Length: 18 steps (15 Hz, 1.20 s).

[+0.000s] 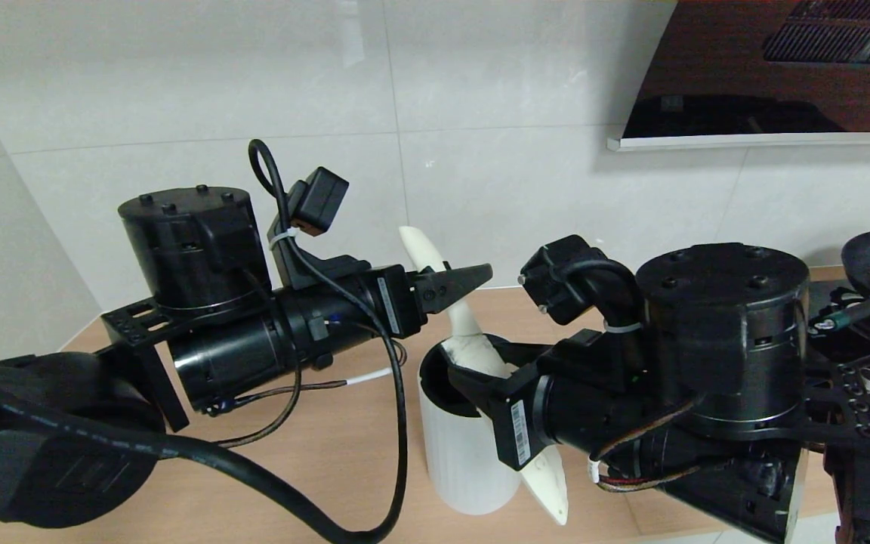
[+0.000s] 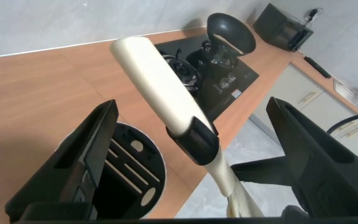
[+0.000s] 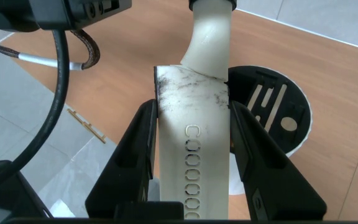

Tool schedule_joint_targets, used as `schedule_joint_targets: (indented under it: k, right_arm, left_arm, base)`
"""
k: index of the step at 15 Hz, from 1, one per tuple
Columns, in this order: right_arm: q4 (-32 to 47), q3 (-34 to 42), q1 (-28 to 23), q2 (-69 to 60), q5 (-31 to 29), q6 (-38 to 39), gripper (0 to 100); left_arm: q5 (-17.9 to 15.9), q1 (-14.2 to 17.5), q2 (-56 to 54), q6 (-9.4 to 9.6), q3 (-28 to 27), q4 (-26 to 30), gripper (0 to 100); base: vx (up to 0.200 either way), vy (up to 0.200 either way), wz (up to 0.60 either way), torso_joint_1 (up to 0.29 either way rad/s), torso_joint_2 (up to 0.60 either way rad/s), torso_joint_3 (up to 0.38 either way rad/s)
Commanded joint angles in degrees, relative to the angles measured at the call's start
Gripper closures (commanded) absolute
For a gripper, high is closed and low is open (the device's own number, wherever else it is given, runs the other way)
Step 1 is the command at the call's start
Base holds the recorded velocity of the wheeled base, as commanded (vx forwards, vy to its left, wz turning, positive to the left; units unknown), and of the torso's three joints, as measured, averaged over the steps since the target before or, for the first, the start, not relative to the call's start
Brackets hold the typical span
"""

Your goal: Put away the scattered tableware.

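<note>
Head view downward; both wrist views close, sharing holder (image 1: pixel 459 453).

Everything is lit brightly and evenly from overhead. A faint glare streak is picked up on the wall tiles (image 1: pixel 480 68), a soft shadow is thrown under the range hood (image 1: pixel 745 68), and tile lines get bent toward the edges.

Cream knife, its blade smudged dark, tilts handle-up over a white ribbed holder (image 1: pixel 461 453) standing on the desk (image 1: pixel 314 453). The right end effector (image 3: pixel 191 134) clamps the blade.
</note>
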Motion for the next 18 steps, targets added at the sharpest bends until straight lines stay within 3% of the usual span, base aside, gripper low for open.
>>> schedule_joint_targets:
  k: [1, 11, 12, 18]
  right_arm:
    - [0.0, 0.0, 0.0, 0.0, 0.0, 0.1, 100]
    - [0.0, 0.1, 0.0, 0.1, 0.1, 0.1, 100]
    - [0.0, 0.1, 0.0, 0.1, 0.1, 0.1, 100]
    - [0.0, 0.0, 0.0, 0.1, 0.0, 0.1, 100]
  left_arm:
    - [0.0, -0.1, -0.2, -0.01, 0.0, 0.0, 0]
    - [-0.1, -0.8, 0.1, -0.01, -0.1, -0.1, 0]
    - [-0.1, -0.9, 0.1, -0.01, -0.2, -0.1, 100]
    - [-0.4, -1.0, 0.1, -0.01, -0.4, -0.1, 100]
  base:
    - [0.000, 0.000, 0.00, 0.000, 0.00, 0.000]
    - [0.000, 0.000, 0.00, 0.000, 0.00, 0.000]
    - [0.000, 0.000, 0.00, 0.000, 0.00, 0.000]
    - [0.000, 0.000, 0.00, 0.000, 0.00, 0.000]
